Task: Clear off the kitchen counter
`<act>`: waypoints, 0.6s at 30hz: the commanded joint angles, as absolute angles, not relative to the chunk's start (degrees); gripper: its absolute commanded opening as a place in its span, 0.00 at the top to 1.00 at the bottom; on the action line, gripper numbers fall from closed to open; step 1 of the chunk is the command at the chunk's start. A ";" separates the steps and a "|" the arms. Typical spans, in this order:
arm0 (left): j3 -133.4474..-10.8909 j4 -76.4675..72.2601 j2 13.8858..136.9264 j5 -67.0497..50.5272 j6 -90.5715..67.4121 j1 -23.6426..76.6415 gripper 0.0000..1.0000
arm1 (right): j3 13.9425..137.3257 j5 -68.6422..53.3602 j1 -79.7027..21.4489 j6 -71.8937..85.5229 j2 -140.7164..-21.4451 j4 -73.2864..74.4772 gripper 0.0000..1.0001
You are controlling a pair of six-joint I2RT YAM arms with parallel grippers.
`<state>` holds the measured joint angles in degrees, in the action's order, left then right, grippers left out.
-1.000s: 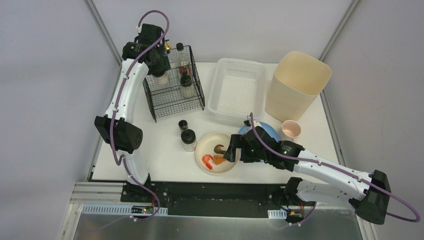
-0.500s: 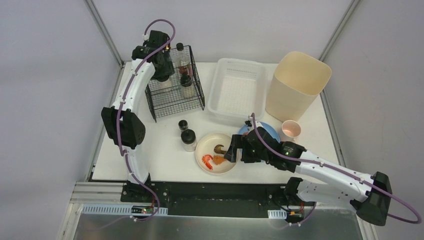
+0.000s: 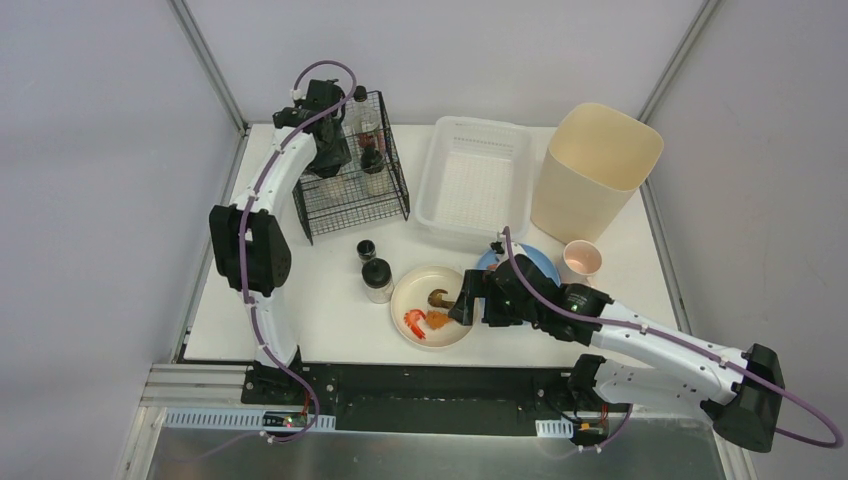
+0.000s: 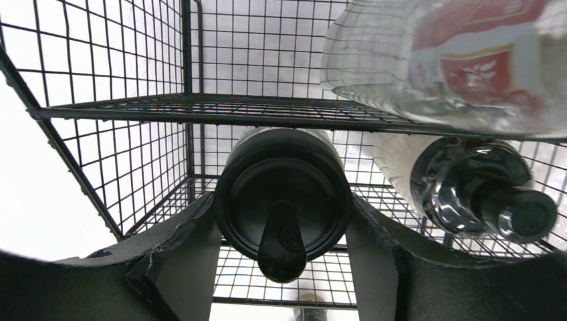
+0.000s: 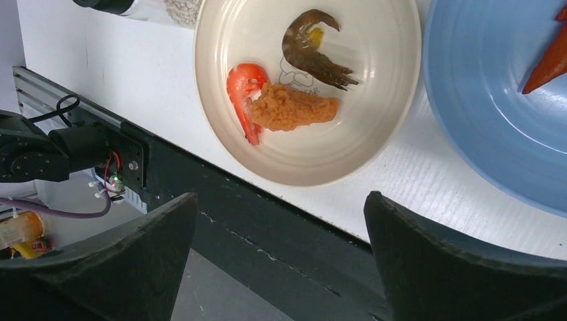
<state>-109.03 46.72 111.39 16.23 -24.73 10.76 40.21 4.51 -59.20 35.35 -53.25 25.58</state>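
My left gripper [image 3: 333,160] reaches down into the black wire rack [image 3: 352,178] at the back left of the kitchen counter [image 3: 320,300]. In the left wrist view its fingers [image 4: 194,241] press both sides of a black-lidded jar [image 4: 283,180], so the left gripper [image 4: 281,207] is shut on it inside the rack [image 4: 134,107]. My right gripper [image 3: 462,300] hovers open over the near rim of a cream bowl [image 3: 425,335]. That bowl [image 5: 388,100] holds a red shrimp [image 5: 244,83], an orange lump [image 5: 291,107] and a brown piece [image 5: 311,50]. Nothing sits between the wide-spread fingers of the right gripper [image 5: 280,195].
Two more bottles [image 4: 481,194] stand in the rack. Two black-capped jars [image 3: 377,280] stand left of the bowl. A blue plate [image 3: 535,265], a pink cup [image 3: 582,260], a white slotted basket [image 3: 475,180] and a tall beige bin [image 3: 595,165] fill the right side.
The left arm has carried the black-lidded jar from above the rack's left edge down into the rack. The right arm has barely moved.
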 commanded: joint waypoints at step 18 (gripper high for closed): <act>-105.26 40.67 110.70 17.17 -23.85 10.04 0.29 | 39.55 5.44 -59.59 36.36 -52.11 25.66 0.01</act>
<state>-105.51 43.20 113.99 17.12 -24.82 10.74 39.51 4.71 -59.20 35.62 -52.56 25.96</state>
